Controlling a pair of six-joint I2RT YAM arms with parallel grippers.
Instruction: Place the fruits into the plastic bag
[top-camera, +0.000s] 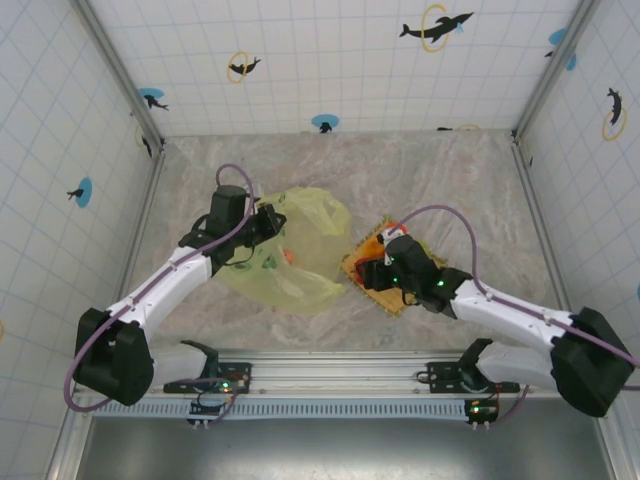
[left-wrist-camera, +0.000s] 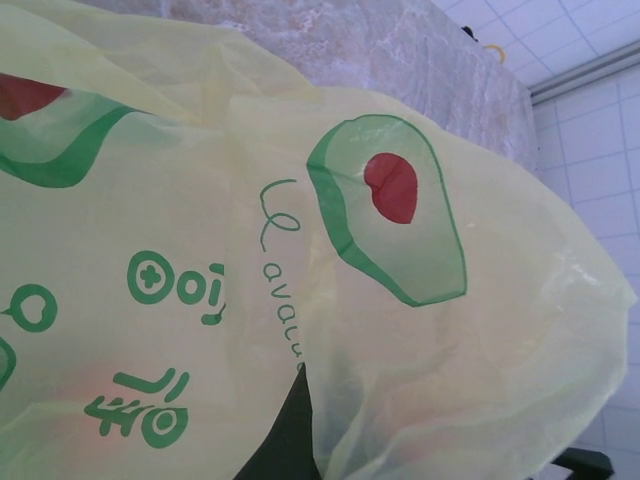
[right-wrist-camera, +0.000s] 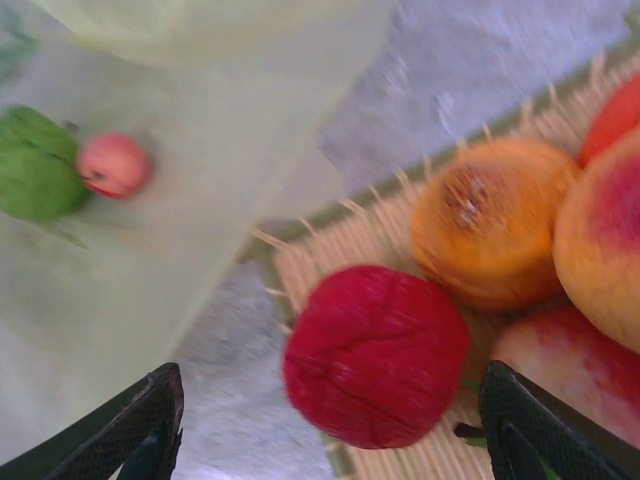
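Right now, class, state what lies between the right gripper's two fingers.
A dark red fruit, on the woven mat near its edge, in the right wrist view.

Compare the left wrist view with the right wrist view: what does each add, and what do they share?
Left wrist: the avocado print and green lettering on the bag. Right wrist: open fingers either side of a red fruit, an orange fruit beside it on the woven mat, a green fruit and a pink fruit against the plastic. Shared: the bag itself and the marbled table.
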